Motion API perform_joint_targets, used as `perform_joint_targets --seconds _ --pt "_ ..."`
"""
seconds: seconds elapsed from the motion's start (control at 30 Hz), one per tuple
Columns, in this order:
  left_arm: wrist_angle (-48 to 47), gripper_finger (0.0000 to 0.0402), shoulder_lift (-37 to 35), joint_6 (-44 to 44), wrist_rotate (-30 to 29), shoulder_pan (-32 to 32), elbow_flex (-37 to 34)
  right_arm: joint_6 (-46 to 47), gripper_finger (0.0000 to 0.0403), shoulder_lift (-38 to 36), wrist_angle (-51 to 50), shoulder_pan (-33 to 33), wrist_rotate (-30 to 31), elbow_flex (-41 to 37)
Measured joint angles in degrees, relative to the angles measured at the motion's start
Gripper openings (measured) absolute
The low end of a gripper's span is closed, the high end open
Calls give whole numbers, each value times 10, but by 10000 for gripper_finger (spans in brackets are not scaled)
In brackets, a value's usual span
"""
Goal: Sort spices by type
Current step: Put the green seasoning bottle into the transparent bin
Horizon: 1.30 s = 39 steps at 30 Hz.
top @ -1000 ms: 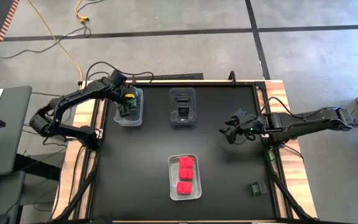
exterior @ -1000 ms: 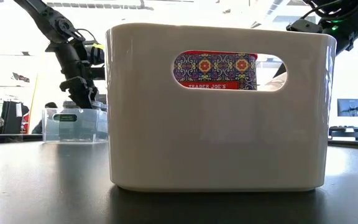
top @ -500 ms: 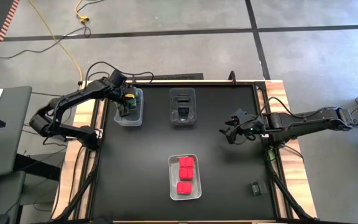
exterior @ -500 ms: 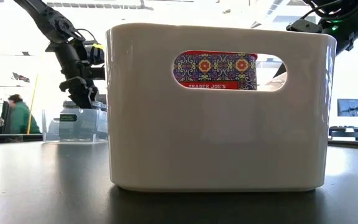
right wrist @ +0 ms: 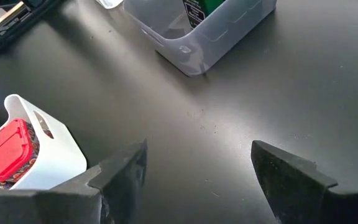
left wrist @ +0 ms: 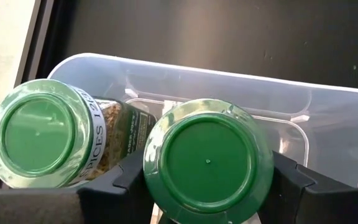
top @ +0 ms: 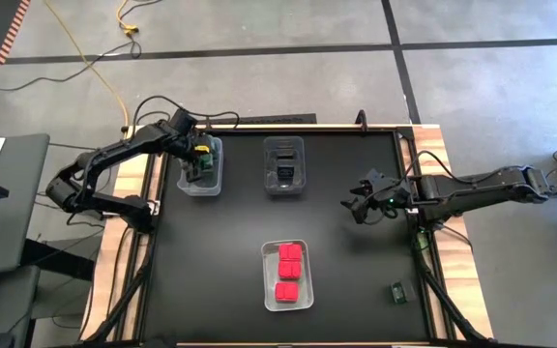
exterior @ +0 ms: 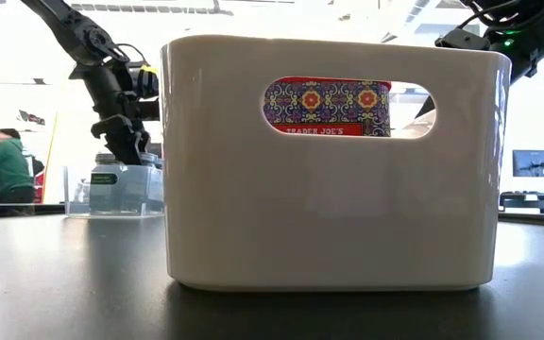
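My left gripper [top: 199,162] hangs over the clear bin [top: 199,186] at the table's far left, shut on a green-lidded jar [left wrist: 207,163]. A second green-lidded jar [left wrist: 39,134] stands upright in that bin. My right gripper [top: 358,205] hovers open over bare table to the right of centre, with nothing between its fingers [right wrist: 120,177]. Red packets [top: 288,271] lie in the white bin [top: 269,290] near the front. Dark boxes [top: 284,174] stand in the clear middle bin [top: 284,145]. One dark box [top: 396,292] lies alone at the near right. My left gripper has the jar between its two fingers, one on each side of the green lid's rim [left wrist: 148,174]. The fingers slant down from above into the clear bin [left wrist: 229,78]. The lid faces back toward the wrist and hides the jar's body, so I cannot tell whether the jar rests on the bin's floor.
In the low view the white bin [exterior: 329,189] fills the foreground, with a red packet [exterior: 327,106] showing through its handle hole. Bare black table lies between the bins. A person [exterior: 6,165] is in the room beyond the table.
Neither arm has moved and the jar stays where it was. The person in the room behind has walked toward the low picture's left.
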Motion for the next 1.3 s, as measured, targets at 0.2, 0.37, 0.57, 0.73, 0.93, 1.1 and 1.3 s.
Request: perform_joint_targets --seconds 0.2,0.37,0.57,0.73,0.93,1.1,1.3 --pt "0 202 0 -1 0 0 0 0 313 0 0 0 0 0" --pt "0 202 0 0 1 0 0 0 313 0 0 0 0 0" --pt "3 202 3 13 2 0 0 -2 313 0 0 0 0 0" --pt "12 202 18 12 21 1 1 -2 313 0 0 0 0 0" --pt "31 202 25 5 25 4 1 0 313 0 1 2 0 0" --pt "29 202 25 5 21 8 1 0 313 0 1 2 0 0" --pt "26 202 25 19 10 8 1 0 313 0 1 2 0 0"
